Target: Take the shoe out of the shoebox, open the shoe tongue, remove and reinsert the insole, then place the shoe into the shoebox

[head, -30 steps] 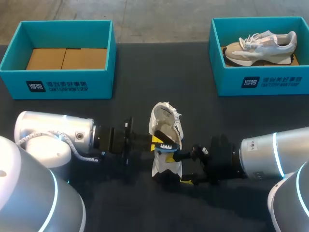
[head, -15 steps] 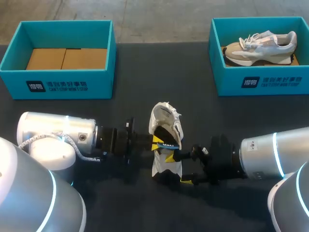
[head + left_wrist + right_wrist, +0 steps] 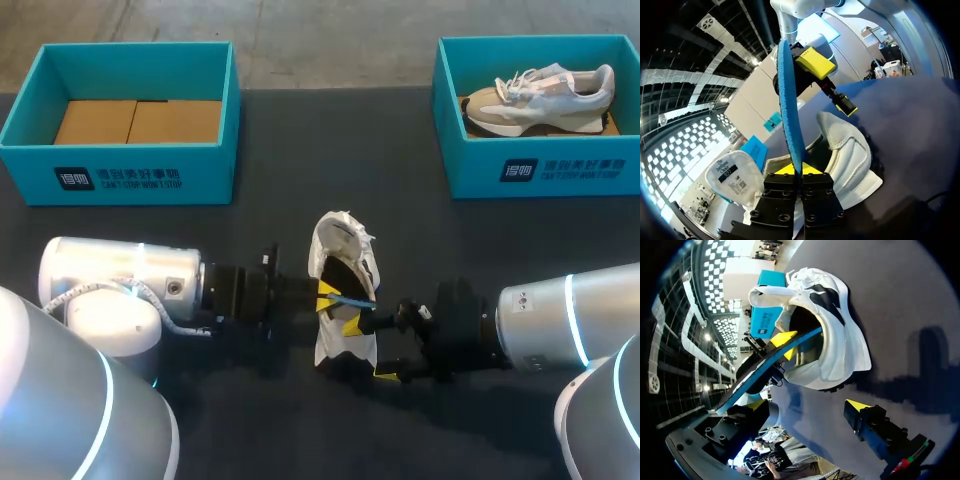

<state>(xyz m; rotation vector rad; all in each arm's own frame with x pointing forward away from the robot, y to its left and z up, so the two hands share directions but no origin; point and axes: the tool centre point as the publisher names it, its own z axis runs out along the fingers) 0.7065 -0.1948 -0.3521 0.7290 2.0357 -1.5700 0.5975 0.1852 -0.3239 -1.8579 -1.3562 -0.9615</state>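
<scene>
White shoe (image 3: 340, 345) lies on the dark table (image 3: 300, 150), flanked by both grippers. It is out of its packaging for the insole step. Well beyond the grippers stand two teal shoeboxes, the left shoebox (image 3: 130, 170) empty and the right shoebox (image 3: 540, 170) holding a second sneaker (image 3: 540, 95). The left gripper (image 3: 801, 170) is clamped on the blue insole (image 3: 790, 110), held on edge and slanting across the shoe's mouth, apparently so it can slide through the opening. The right gripper (image 3: 368, 347) stands spread wide at the heel end, one finger near the insole, seemingly placed to steady the shoe rather than grip it.
</scene>
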